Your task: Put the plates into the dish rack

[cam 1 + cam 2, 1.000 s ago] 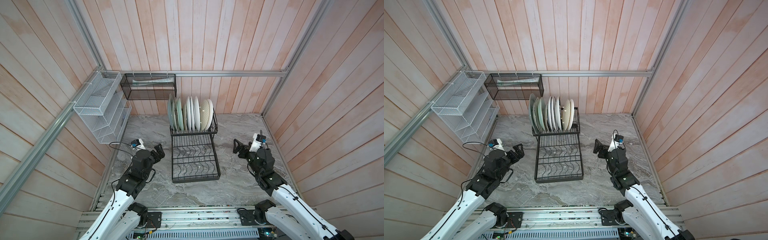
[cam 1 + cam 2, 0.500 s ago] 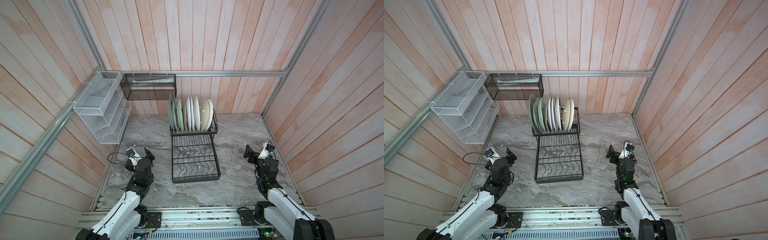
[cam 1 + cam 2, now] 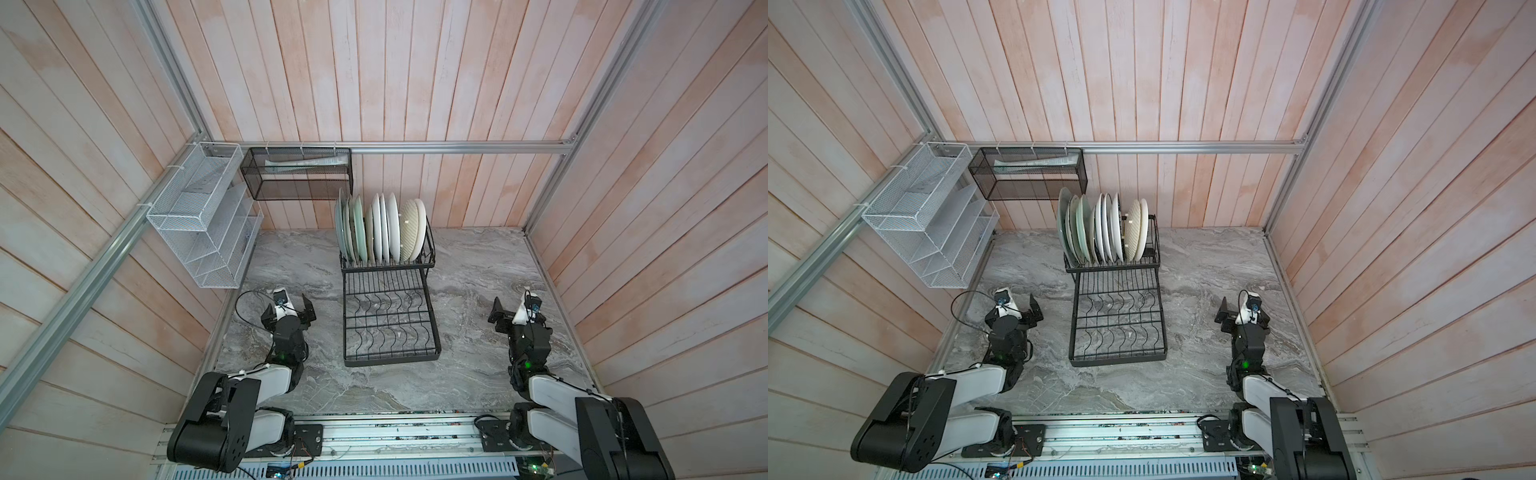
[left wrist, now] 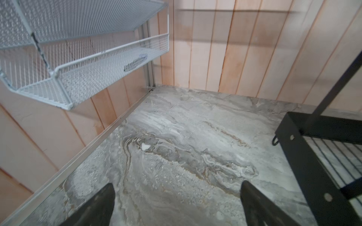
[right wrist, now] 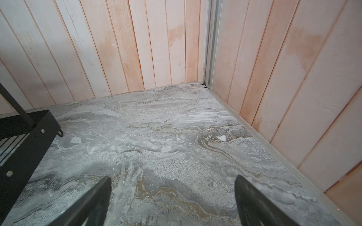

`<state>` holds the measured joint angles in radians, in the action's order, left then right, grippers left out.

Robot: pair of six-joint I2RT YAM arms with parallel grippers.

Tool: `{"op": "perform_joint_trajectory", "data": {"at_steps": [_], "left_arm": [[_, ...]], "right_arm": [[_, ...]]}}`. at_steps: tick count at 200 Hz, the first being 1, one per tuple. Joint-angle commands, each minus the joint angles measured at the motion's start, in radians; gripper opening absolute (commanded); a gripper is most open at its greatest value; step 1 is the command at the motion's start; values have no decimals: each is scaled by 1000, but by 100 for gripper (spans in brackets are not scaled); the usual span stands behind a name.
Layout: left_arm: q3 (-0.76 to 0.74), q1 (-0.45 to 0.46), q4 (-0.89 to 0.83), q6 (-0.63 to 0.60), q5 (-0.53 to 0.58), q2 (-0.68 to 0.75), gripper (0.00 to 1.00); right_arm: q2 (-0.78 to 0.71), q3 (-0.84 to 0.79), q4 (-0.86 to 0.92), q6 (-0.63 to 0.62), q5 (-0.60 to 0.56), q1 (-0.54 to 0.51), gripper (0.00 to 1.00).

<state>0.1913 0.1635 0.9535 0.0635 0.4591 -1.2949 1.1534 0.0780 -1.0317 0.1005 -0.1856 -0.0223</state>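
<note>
Mock kitchen booth: plank walls [image 3: 415,83], aluminium framing [image 3: 457,147], dish rack [image 3: 388,305].

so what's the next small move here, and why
Probably just fold both arms home and stop. The plates all stand upright in the upper tier of the rack, and no plate shows on the table. The left gripper and right gripper are open and empty, one on each side of the rack.

The black dish rack [image 3: 390,318] stands centrally on the grey marbled tabletop [image 3: 469,270].
</note>
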Motion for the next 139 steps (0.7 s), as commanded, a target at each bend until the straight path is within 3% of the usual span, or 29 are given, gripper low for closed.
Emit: {"op": "perform_joint_trajectory", "data": {"at_steps": [1,35,55,86,93,102,117,139], "left_arm": [[-30,-13,182,-75,-81,-22,100],[-89,-73,507,-55,-99,-201,100],[-57,-87,348,-39,-158,-146,100],[-30,-182,424,7,-277,-264,100],[-17,-196,358,49,-300,-239,100],[7,-197,253,54,-308,-205,100],[4,-195,333,42,-305,-248,100],[30,-195,245,42,-312,-225,100]], "right_arm": [[51,3,-137,-34,-9,5,98],[91,16,-174,-65,39,4,98],[99,9,-203,-78,46,3,98],[230,-5,-369,-90,4,7,98],[260,1,-387,-87,5,10,98],[282,0,-404,-89,17,9,98],[311,6,-412,-92,31,10,98],[384,53,-419,-81,22,9,98]]}}
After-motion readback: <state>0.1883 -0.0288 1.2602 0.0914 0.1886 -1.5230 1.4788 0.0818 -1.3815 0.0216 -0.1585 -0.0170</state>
